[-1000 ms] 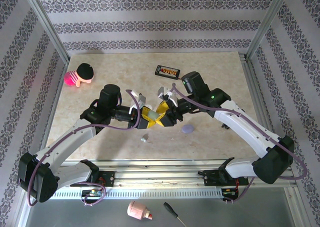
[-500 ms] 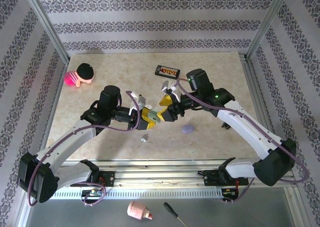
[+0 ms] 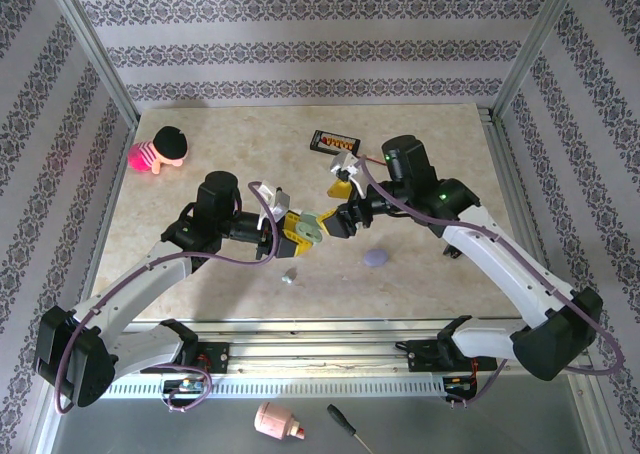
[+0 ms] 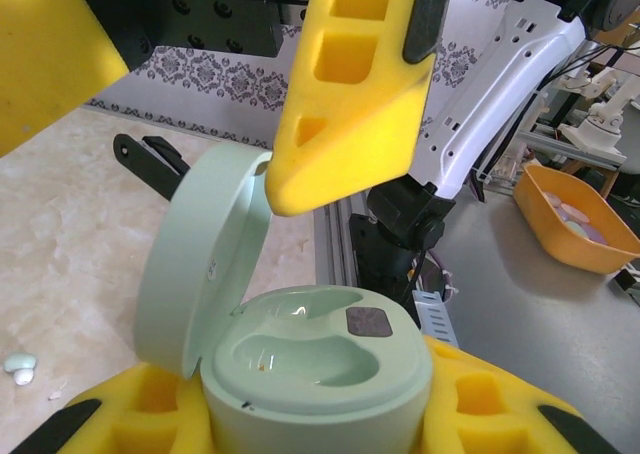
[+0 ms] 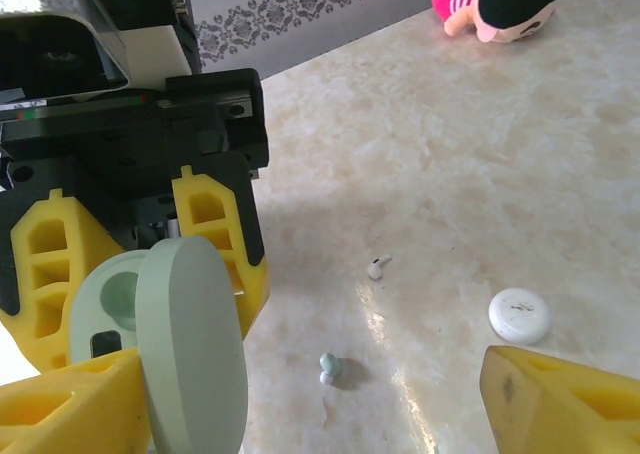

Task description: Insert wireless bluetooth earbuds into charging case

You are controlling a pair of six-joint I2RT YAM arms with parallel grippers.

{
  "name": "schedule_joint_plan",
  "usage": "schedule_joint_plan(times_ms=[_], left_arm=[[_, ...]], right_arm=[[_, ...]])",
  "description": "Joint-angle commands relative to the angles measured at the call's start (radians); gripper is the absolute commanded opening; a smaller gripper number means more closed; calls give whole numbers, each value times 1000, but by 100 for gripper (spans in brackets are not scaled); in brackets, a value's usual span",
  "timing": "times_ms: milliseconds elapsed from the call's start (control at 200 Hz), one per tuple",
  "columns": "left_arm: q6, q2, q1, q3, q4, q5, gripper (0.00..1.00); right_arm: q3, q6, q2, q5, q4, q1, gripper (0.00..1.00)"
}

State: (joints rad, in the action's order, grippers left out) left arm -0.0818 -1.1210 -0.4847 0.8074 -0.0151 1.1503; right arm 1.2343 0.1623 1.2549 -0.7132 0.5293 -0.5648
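My left gripper (image 4: 320,419) is shut on a mint-green charging case (image 4: 320,359), its yellow fingers (image 4: 490,414) on both sides of the base. The lid (image 4: 195,264) stands open at the left, and both wells look empty. One yellow finger (image 4: 345,94) of my right gripper (image 3: 338,206) touches the lid's top edge; that gripper is open with nothing between its fingers. On the table lie a mint-green earbud (image 5: 328,367) and a whitish earbud (image 5: 377,266), under and beyond the right gripper (image 5: 320,414). In the top view the case (image 3: 312,224) hangs mid-table between the two grippers.
A white round case (image 5: 519,315) lies near the earbuds. A lavender case (image 3: 376,258) sits right of centre. A black board (image 3: 334,141) lies at the back, and a pink doll (image 3: 160,150) at the back left. The table's metal front rail (image 3: 320,326) runs below.
The right gripper has drawn back up and to the right and spread its fingers. The case's lid now stands open. The left gripper still holds the case in about the same place.
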Motion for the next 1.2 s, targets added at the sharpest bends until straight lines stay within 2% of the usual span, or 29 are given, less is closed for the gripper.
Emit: schedule_joint_plan(times_ms=[0,265,370,635,1034,1194], left_arm=[[13,27,-16,-18,-93,23,21],[54,-1,-15,-48,-238,-34,21],[75,-16,-15,-44,-275,-37,21],[71,-8,-15,-20,-257,-20,21],[91,-2,-15,-10,-254,-25,21],[96,-10,-15,-2,-247,-29,21]], right_arm=[[4,-6,-39,40,-20,8,84],[-27,-62,-115,2,-90,8,86],[-43,-32,-124,-25,-79,-2,87],[-44,23,-74,24,-51,-53,89],[-39,66,-38,35,-30,-58,89],[-34,98,-23,38,-17,-68,95]])
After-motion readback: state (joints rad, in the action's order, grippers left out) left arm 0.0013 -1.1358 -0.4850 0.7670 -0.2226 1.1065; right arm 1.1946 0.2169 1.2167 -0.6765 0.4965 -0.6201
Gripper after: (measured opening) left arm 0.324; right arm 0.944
